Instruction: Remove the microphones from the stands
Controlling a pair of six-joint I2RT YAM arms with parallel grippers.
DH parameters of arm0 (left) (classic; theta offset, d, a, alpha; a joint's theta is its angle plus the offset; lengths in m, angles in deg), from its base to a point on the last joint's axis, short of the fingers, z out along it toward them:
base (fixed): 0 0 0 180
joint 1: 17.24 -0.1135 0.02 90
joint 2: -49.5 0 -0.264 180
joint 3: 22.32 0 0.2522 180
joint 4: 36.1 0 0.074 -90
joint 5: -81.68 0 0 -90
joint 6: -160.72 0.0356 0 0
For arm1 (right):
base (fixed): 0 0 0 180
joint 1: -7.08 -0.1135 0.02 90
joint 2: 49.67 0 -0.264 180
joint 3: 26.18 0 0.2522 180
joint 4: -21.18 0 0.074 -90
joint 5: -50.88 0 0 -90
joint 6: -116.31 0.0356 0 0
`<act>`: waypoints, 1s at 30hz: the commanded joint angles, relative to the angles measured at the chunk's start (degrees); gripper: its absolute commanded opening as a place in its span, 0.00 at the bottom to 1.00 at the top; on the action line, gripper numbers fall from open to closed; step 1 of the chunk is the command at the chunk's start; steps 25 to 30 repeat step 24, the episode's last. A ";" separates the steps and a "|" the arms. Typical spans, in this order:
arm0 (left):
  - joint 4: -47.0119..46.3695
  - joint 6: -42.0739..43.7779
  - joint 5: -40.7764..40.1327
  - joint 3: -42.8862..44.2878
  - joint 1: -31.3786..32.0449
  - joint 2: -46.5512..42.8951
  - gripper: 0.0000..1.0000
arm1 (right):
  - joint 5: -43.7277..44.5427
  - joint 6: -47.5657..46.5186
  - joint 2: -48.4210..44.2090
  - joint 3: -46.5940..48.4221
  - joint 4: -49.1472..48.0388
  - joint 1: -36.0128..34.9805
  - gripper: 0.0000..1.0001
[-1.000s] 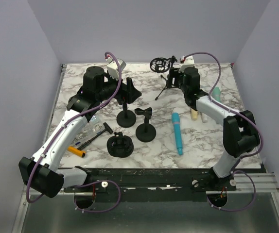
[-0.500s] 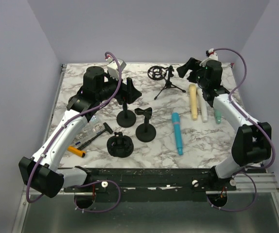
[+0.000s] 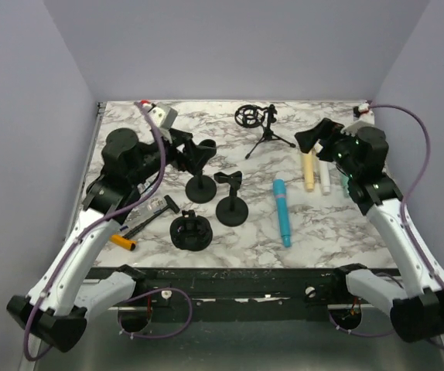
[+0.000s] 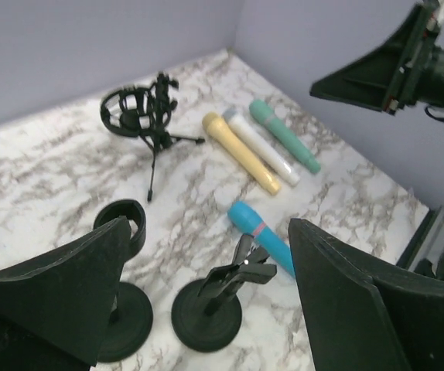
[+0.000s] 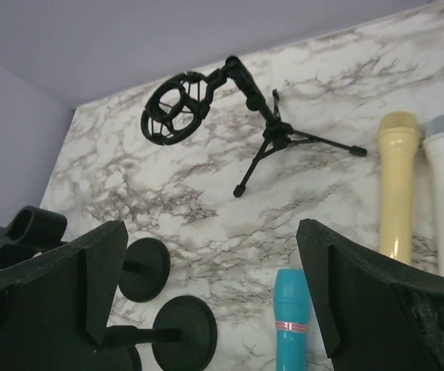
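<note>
Finds the right gripper [image 5: 210, 255] out at the right of the overhead frame, jaws spread wide and holding nothing. Places it a second ago up at the head of the black tripod stand with the ring-shaped shock mount [image 3: 264, 133], upper centre; half a second ago already clear of it, now further off again. Finds the left gripper [image 4: 210, 247] likewise drawn back toward the left, jaws wide and bare, above the two black round-base clip stands [image 3: 231, 209].

Shows the tripod's ring with nothing in it, and both clips equally bare. Puts four microphones flat on the white marble tabletop [image 3: 330, 228]: pale yellow microphone [image 3: 308, 170], white microphone [image 3: 324, 178] and green microphone [image 4: 284, 135] side by side right of the tripod, long blue microphone [image 3: 282, 212] lower down, centre. Cannot tie any one of them to a stand; guesses at the yellow, nearest the tripod.

Reads, judging by the bare mounts, as removal done and both arms in retreat, with nothing left to pull free.
</note>
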 commanded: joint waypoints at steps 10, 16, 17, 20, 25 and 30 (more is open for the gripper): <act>-12.33 -5.52 -17.48 -20.27 1.36 -36.89 0.91 | 12.32 -1.92 -31.81 -6.19 18.29 0.00 1.00; -8.01 -5.78 -20.37 -26.87 1.40 -51.06 0.94 | 10.37 -0.67 -36.71 -6.74 19.68 0.00 1.00; -7.78 -5.85 -21.00 -27.73 1.30 -52.73 0.94 | 10.14 -0.57 -37.65 -6.74 19.84 0.00 1.00; -6.55 -5.92 -22.31 -28.90 1.39 -55.88 0.95 | 11.66 1.48 -41.44 -8.19 19.23 0.00 1.00; -5.35 -5.96 -23.24 -28.73 1.38 -55.67 0.95 | 13.35 2.26 -40.30 -8.32 22.23 0.04 1.00; -5.35 -5.96 -23.24 -28.73 1.38 -55.67 0.95 | 13.35 2.26 -40.30 -8.32 22.23 0.04 1.00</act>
